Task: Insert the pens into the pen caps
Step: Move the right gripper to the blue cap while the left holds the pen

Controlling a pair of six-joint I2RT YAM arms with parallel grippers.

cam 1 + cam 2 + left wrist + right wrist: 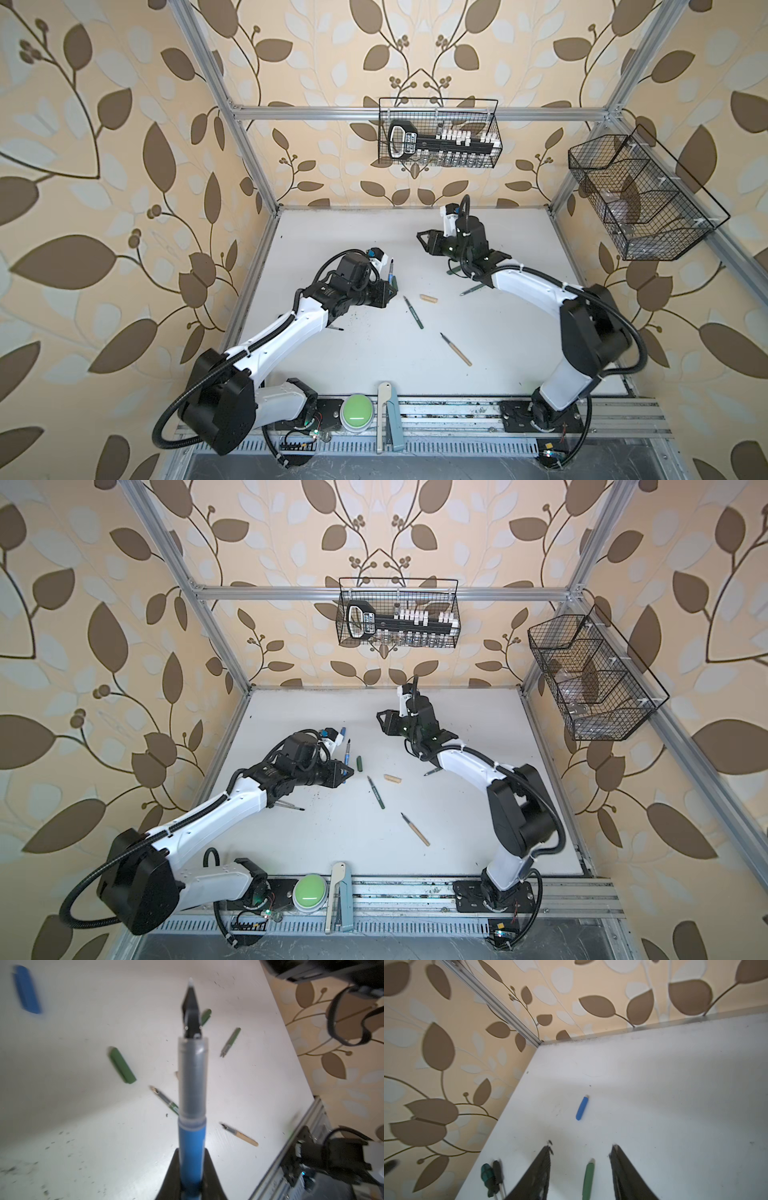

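Note:
My left gripper point(392, 292) point(192, 1169) is shut on the blue pen point(391, 273) point(348, 752) point(192, 1142), whose dark tip points up and away. The blue cap point(343, 731) point(27, 989) point(582, 1108) lies on the table behind it. A green cap point(359, 764) point(122, 1066) point(588, 1180) lies just right of that gripper. On the table lie a green pen point(413, 311) point(376, 792), the tan cap point(429, 298) and the tan pen point(456, 349). A second green pen point(471, 289) and green cap point(451, 272) lie under the right arm. My right gripper point(422, 241) point(581, 1147) is open and holds nothing, raised above the table.
Thin tools point(293, 807) lie under the left forearm. A green button point(357, 411) and a scraper point(384, 415) sit on the front rail. Wire baskets hang on the back wall point(438, 133) and the right wall point(640, 199).

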